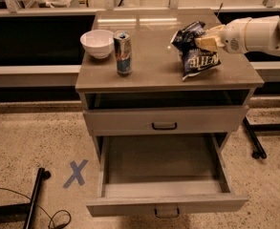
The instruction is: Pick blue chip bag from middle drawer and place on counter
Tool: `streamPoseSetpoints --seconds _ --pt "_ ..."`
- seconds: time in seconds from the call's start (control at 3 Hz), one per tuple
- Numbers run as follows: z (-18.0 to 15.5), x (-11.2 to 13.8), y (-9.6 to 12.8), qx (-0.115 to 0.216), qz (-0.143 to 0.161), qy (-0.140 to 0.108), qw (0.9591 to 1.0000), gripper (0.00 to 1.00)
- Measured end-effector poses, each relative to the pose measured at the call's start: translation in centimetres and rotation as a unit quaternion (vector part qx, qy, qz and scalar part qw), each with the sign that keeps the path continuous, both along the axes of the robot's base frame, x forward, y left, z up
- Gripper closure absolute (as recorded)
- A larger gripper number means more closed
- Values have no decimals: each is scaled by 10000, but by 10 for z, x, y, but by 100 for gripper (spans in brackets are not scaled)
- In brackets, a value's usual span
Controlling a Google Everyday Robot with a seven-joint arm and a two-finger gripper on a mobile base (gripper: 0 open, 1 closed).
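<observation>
At the bottom of the frame the middle drawer (130, 205) stands pulled out, and in its tray I see only the bare grey floor. Above it, at the right of the counter (154, 68), is the blue chip bag (197, 58): dark blue and black, crumpled, with white letters, its lower edge touching the slab. The gripper (207, 38) comes in from the right, its pale fingers (211, 43) opening at the bag's top. Further left stand a drink can (123, 53) and a white bowl (97, 42).

Crinkled foil blue chip bag (197, 57), released by smooth tool (207, 40) on glossy counter (154, 63), matt metal middle drawer (130, 205)
</observation>
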State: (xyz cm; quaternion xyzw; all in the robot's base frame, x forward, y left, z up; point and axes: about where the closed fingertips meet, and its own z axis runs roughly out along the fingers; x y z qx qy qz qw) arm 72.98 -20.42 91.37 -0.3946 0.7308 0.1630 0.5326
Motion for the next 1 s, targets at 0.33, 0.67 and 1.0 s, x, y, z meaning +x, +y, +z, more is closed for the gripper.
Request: streamPoseSetpoints --seconds 0.33,0.67,1.0 --pt "-2 1 3 5 22 12 10000 30" --pt "4 -1 5 -8 47 -58 10000 1" --pt "31 -9 1 -67 56 -347 9994 0"
